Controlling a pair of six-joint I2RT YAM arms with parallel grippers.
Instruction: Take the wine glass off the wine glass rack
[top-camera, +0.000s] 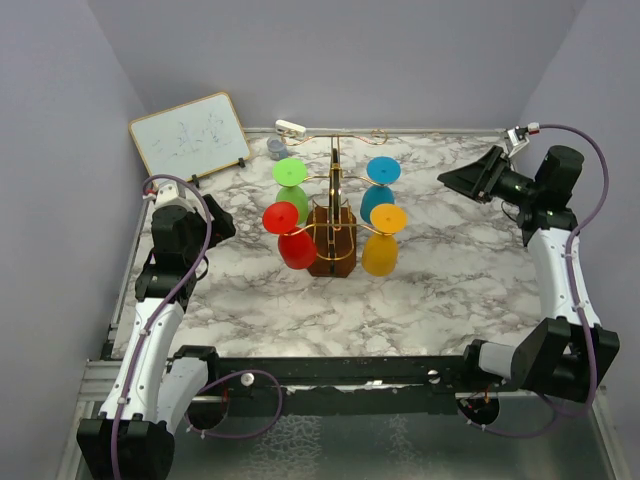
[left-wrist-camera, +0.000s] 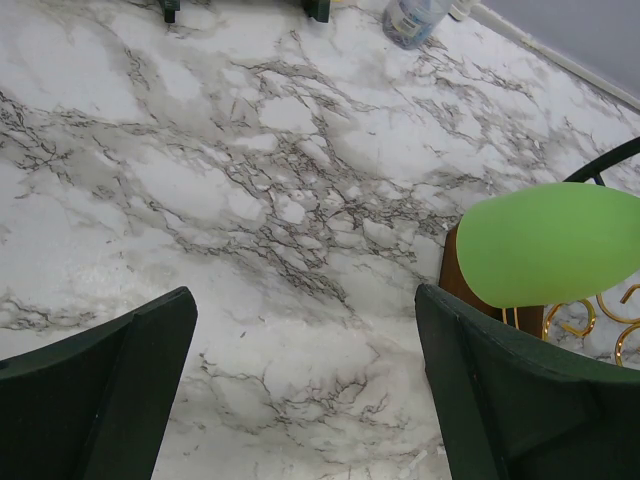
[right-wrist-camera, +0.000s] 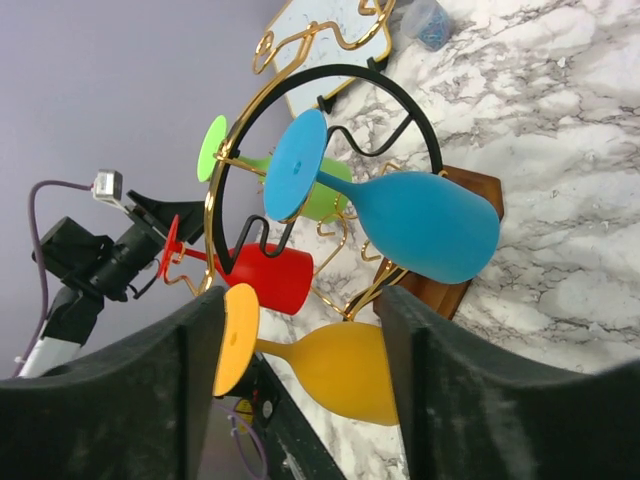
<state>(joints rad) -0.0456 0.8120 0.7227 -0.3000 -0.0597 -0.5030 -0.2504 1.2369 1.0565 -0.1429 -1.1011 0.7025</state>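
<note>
The wine glass rack (top-camera: 332, 240) stands mid-table: a brown wooden base with a gold wire frame. Several coloured wine glasses hang upside down on it: green (top-camera: 289, 175), red (top-camera: 282, 222), blue (top-camera: 383, 172) and yellow (top-camera: 385, 222). My left gripper (top-camera: 220, 226) is open and empty, left of the red glass and apart from it. In the left wrist view the gripper (left-wrist-camera: 305, 390) is over bare marble, with the green glass (left-wrist-camera: 550, 245) at the right. My right gripper (top-camera: 462, 178) is open and empty, right of the rack. In the right wrist view the gripper (right-wrist-camera: 300, 400) faces the blue glass (right-wrist-camera: 420, 225) and the yellow glass (right-wrist-camera: 335, 370).
A small whiteboard (top-camera: 190, 135) leans at the back left. A grey-blue cup (top-camera: 276, 149) and a white object (top-camera: 290, 127) sit behind the rack. Grey walls close the table on three sides. A black bar (top-camera: 340, 372) runs along the near edge.
</note>
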